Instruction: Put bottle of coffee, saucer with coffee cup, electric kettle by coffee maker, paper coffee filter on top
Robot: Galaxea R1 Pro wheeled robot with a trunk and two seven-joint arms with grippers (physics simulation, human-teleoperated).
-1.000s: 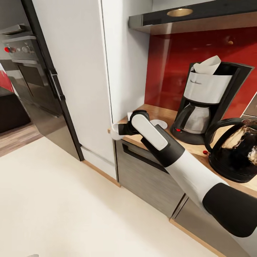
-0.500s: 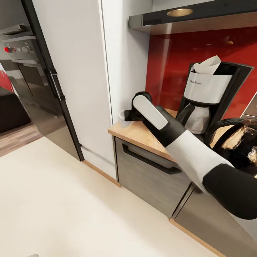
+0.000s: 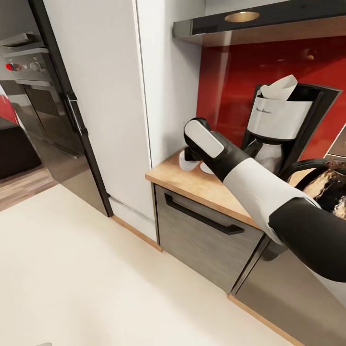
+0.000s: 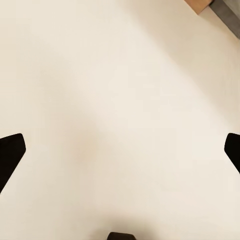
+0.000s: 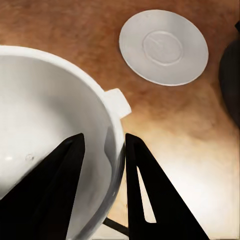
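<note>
Countertop (image 3: 192, 185): empty coffee cup (image 5: 45, 130) between fingers (image 5: 137, 185).

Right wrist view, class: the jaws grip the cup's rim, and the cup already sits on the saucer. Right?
Not quite. The right wrist view shows the cup gripped by its rim, one jaw inside and one outside, but apart from the saucer, which lies bare on the counter.

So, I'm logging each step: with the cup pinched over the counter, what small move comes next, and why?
Probably carry the coffee cup sideways until it sits over the saucer, then lower. The right gripper pinches the cup's rim, and the saucer lies bare on the countertop beside it.
</note>
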